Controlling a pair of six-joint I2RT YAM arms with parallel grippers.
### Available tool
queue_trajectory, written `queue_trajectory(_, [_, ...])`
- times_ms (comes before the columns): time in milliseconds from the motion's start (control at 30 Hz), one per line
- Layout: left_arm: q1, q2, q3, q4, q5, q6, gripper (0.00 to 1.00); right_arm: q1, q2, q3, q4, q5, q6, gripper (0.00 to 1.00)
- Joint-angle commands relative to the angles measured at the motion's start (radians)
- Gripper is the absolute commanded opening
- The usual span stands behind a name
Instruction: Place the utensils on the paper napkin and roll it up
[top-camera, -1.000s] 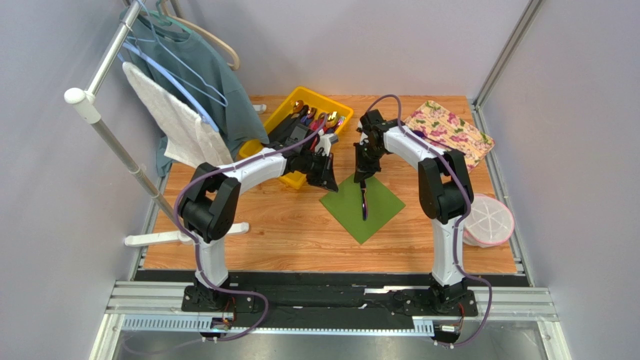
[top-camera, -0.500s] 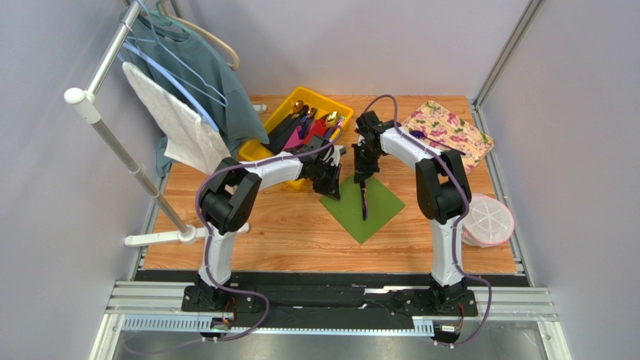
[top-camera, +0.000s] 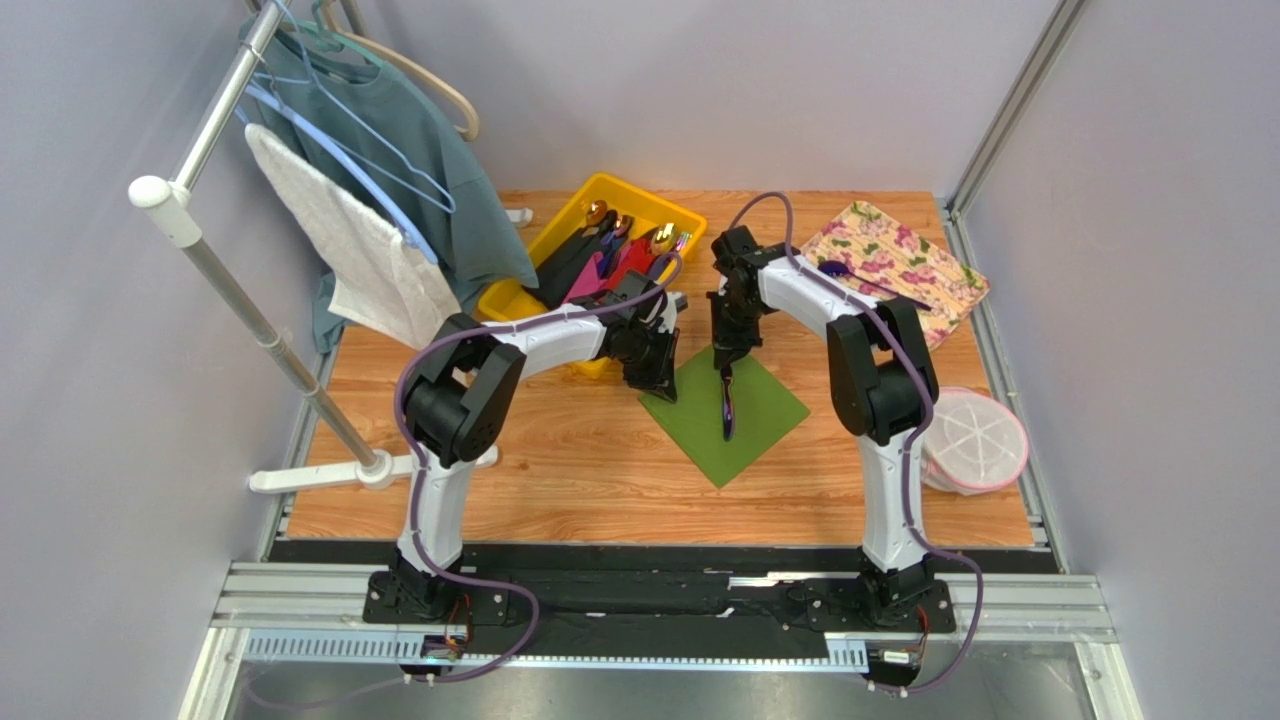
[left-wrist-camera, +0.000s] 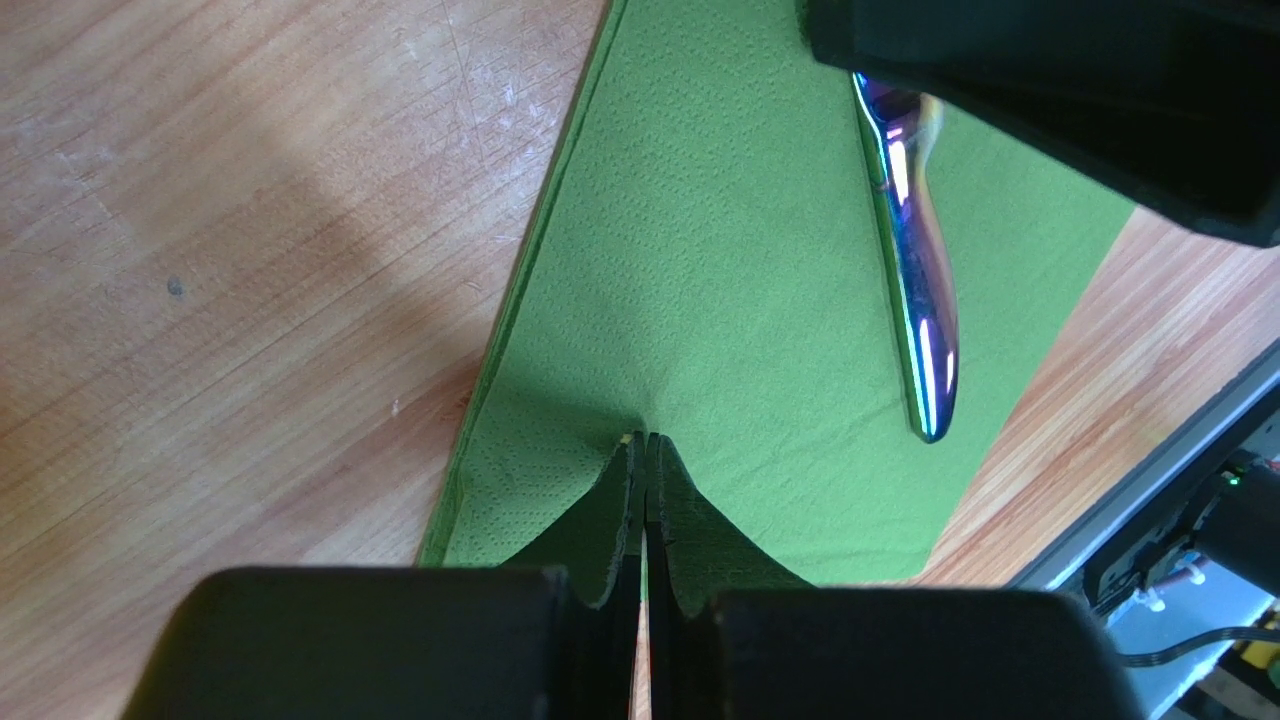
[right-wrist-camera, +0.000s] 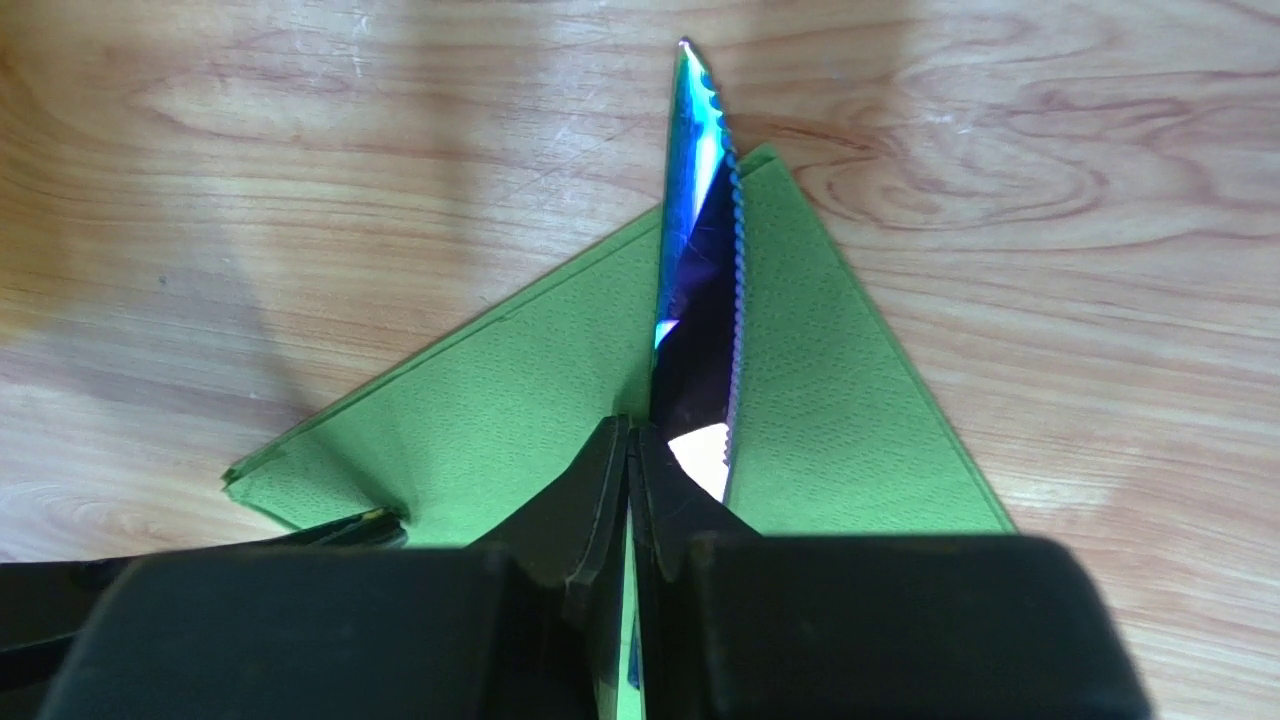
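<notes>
Top external view: a wooden table (top-camera: 571, 450) is seen. A yellow bin (top-camera: 559, 222) stands at its far side, and the remaining utensils (top-camera: 631, 240) are heaped inside it. Nearer the middle, between the two arms, the paper napkin (top-camera: 759, 423) is spread flat as a diamond on the bare wood. A knife (left-wrist-camera: 917, 300) with a dark iridescent, serrated blade is set along the napkin's middle, its tip pointing away from the arm bases, past the napkin's far corner. Whether the tip rests on the wood or hangs just above it cannot be made out.

The right gripper (right-wrist-camera: 631, 428) is placed at the napkin's far corner. Its fingers are drawn nearly together over the knife's middle, and the knife, partly hidden beneath them, is judged to be pinched there. The left gripper (left-wrist-camera: 646, 438) is fully closed, with its tips pressed down just inside the napkin's left edge, where a small pucker is raised in the paper. Whether a fold is nipped between the tips cannot be told.

The napkin is judged to be thin, light and limp. It is likely to slide on the wood and to tear if dragged, so it is best taken at a corner or edge while it is weighted by the cutlery. The knife is judged stiff, slim and slick, so it is best held at the handle, not the blade.
</notes>
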Motion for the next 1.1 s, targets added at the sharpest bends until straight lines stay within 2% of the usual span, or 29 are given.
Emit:
queue_trajectory(0, [-0.001,0.024,-0.001,-0.016,-0.048,-0.004,0.0,0.005,0.018,0.025,0.01,0.033,0.001,0.08])
queue_trajectory(267, [0.001,0.024,-0.005,-0.016,-0.053,-0.008,0.0,0.003,0.017,0.025,0.001,0.087,0.009,0.08])
queue_trajectory(467, [-0.001,0.023,-0.001,-0.015,-0.053,-0.007,0.0,0.005,0.004,0.035,0.001,0.031,0.006,0.09])
queue_trajectory(600, [0.001,-0.008,0.028,-0.008,-0.03,-0.005,0.0,-0.003,-0.039,0.08,0.001,-0.044,-0.023,0.15])
queue_trajectory(800, [0.001,-0.083,0.122,-0.024,-0.024,0.015,0.0,-0.051,-0.152,0.176,-0.001,-0.165,-0.08,0.29])
queue_trajectory(833, [0.001,-0.097,0.13,-0.025,-0.024,0.019,0.0,-0.06,-0.169,0.193,-0.01,-0.186,-0.094,0.36])
queue_trajectory(900, [0.001,-0.138,0.139,-0.03,-0.015,0.024,0.06,-0.092,-0.215,0.204,-0.017,-0.206,-0.115,0.43])
queue_trajectory(933, [0.001,-0.155,0.136,-0.028,-0.015,0.022,0.09,-0.104,-0.23,0.204,-0.019,-0.22,-0.137,0.5])
queue_trajectory(1000, [0.002,-0.204,0.121,-0.021,-0.015,0.018,0.15,-0.149,-0.27,0.201,-0.022,-0.231,-0.167,0.57])
queue_trajectory(1067, [0.001,-0.243,0.107,-0.008,-0.012,0.022,0.22,-0.204,-0.293,0.192,-0.033,-0.243,-0.221,0.69])
